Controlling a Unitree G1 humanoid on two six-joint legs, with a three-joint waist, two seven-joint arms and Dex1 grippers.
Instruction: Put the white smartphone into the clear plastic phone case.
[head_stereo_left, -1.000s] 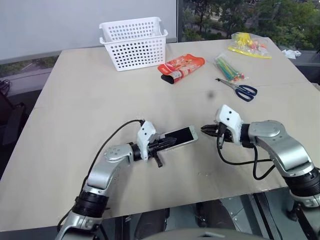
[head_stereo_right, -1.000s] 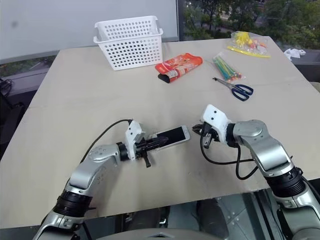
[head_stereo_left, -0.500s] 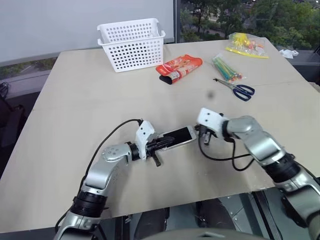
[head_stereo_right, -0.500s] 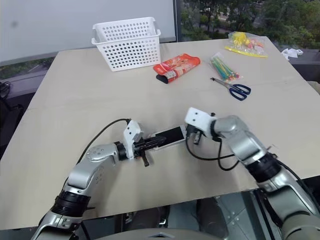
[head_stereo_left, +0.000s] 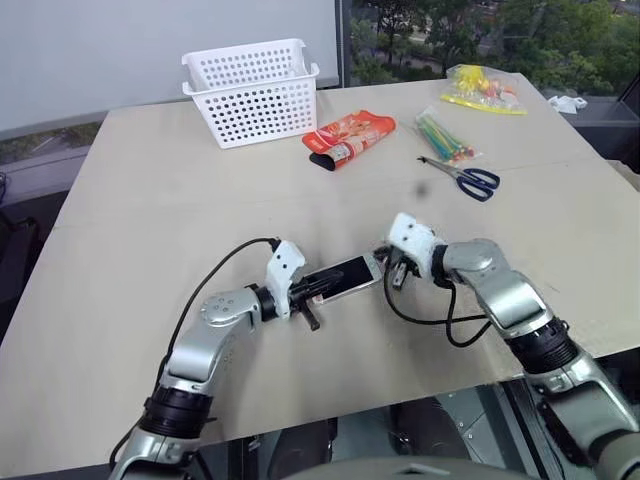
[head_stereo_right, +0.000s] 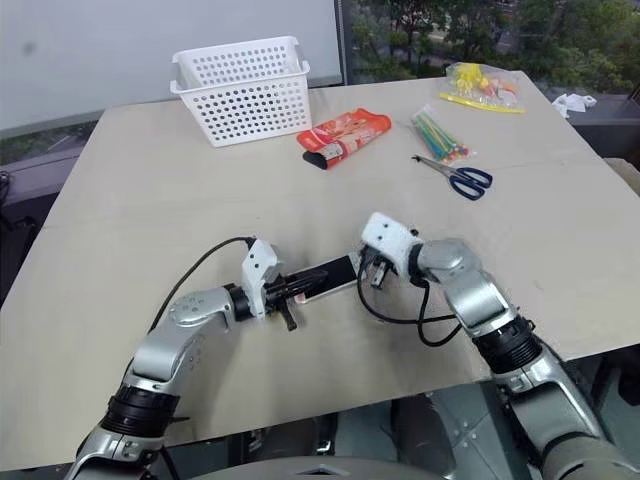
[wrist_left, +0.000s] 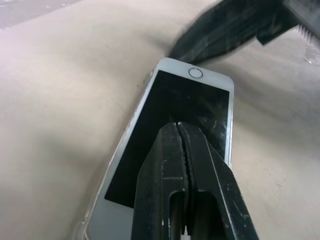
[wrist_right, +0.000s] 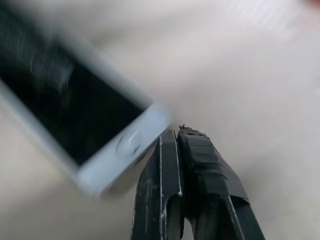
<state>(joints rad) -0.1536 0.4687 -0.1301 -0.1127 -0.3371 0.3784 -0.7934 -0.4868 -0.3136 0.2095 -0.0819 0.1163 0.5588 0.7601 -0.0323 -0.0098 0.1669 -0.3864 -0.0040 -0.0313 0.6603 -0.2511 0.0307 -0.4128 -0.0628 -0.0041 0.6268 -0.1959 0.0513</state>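
The white smartphone (head_stereo_left: 347, 277) lies screen up on the table between my two grippers. My left gripper (head_stereo_left: 322, 287) is shut, and its joined tips rest on the black screen (wrist_left: 185, 100) near the middle. My right gripper (head_stereo_left: 386, 266) is shut too. Its tips (wrist_right: 176, 131) touch the phone's end by the round home button (wrist_right: 127, 144). A faint transparent rim (wrist_left: 84, 226) runs along the phone's edge in the left wrist view, most likely the clear plastic phone case. I cannot tell how far the phone sits in it.
At the far side stand a white perforated basket (head_stereo_left: 255, 95), a red packet (head_stereo_left: 350, 135), a bundle of coloured sticks (head_stereo_left: 445, 135), blue-handled scissors (head_stereo_left: 462, 177) and a yellow bag (head_stereo_left: 483, 90). The table's near edge runs just below both arms.
My right gripper has swung left and come up against the phone's home-button end. The left gripper has stayed on the screen. The whole view has shifted a little.
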